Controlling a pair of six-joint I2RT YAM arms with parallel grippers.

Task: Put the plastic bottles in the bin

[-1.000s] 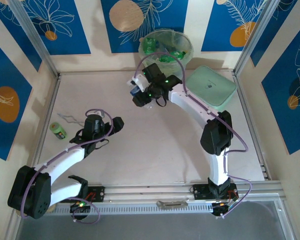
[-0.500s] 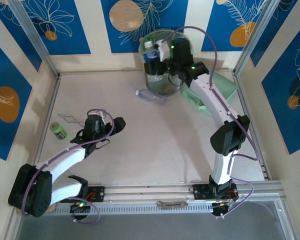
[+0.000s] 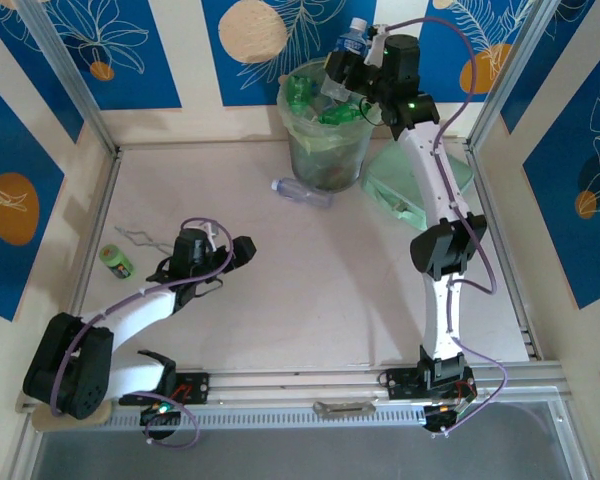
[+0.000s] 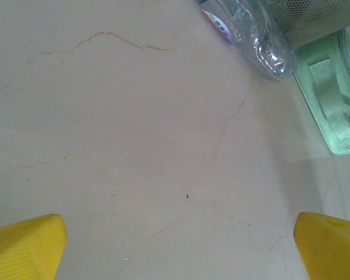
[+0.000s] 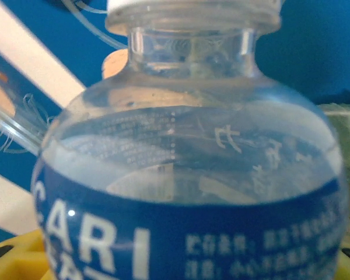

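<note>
You will see clear, glossy plastic on the blue-labelled bottle (image 5: 186, 146), its label smooth. The table (image 4: 134, 146) reads as matt, pale, faintly veined, stone-like. The bin (image 3: 320, 160) carries a thin, translucent plastic film liner.

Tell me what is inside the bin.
Green plastic bottles lie in the bag-lined bin. The right gripper, holding a blue-labelled bottle up by the far rim, covers the far right part, and the bottom is hidden under the bottles.
</note>
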